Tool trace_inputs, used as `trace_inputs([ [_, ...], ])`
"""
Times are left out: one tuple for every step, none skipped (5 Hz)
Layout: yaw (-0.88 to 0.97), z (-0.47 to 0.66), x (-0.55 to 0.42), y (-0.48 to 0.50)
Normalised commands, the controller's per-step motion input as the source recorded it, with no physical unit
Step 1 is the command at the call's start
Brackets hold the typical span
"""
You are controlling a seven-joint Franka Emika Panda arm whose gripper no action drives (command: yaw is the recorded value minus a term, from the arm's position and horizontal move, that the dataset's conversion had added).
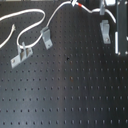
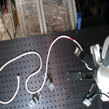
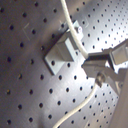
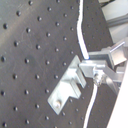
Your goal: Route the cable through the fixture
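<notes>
Cable (image 4: 81, 47) between gripper (image 4: 94, 75) fingers

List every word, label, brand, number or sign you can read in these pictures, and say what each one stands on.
None can be read in any view.
The cable carries only a plain red tape band, no lettering.
The clutter on the shelf behind the black perforated board is too blurred to show any text.

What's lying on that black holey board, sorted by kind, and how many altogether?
Long thin white cable: 1
Short red tape band on the cable: 1
Small grey metal brackets: 4
Total: 6
</notes>
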Motion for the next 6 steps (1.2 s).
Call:
trace_inputs([
  [0.00,0.05,-0.111,0.207],
  [0.00,0.09,-0.173,0.342],
  [0.00,0.07,-0.174,0.338],
  [0.00,0.01,-0.004,0.061],
  [-0.13,0.48,-0.089,-0.028],
  [0.00,0.00,-0.001,0.016],
])
